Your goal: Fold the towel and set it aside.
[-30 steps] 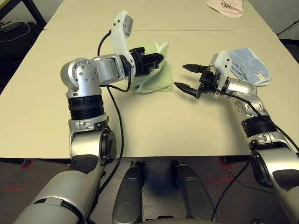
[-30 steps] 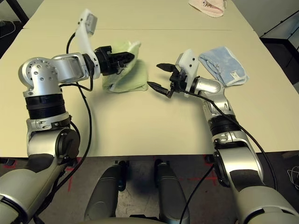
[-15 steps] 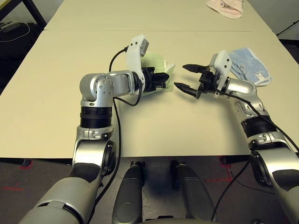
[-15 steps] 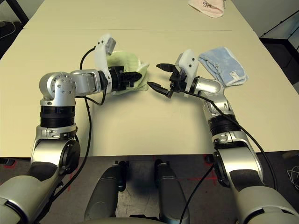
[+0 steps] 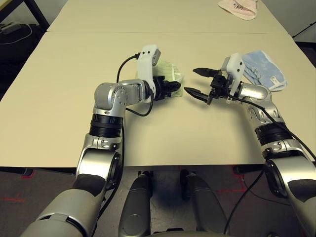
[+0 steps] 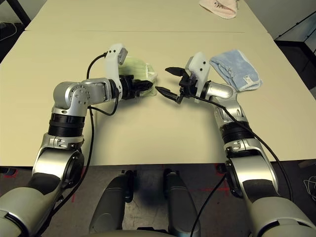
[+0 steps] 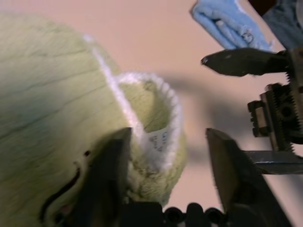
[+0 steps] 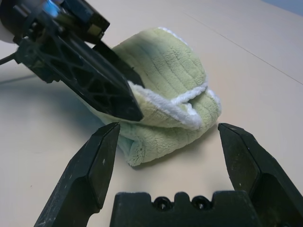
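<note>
The towel [image 8: 165, 90] lies folded in a bundle on the tabletop [image 5: 59, 89], directly at the left end effector [image 5: 174, 89], whose fingers are spread around its edge, apparently to let it go. The right end effector [image 6: 167, 81] is held spread just beside the bundle, facing it, judged ready to assist.

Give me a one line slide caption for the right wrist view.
Open right gripper faces the folded green towel on the table, left gripper at its top.
</note>
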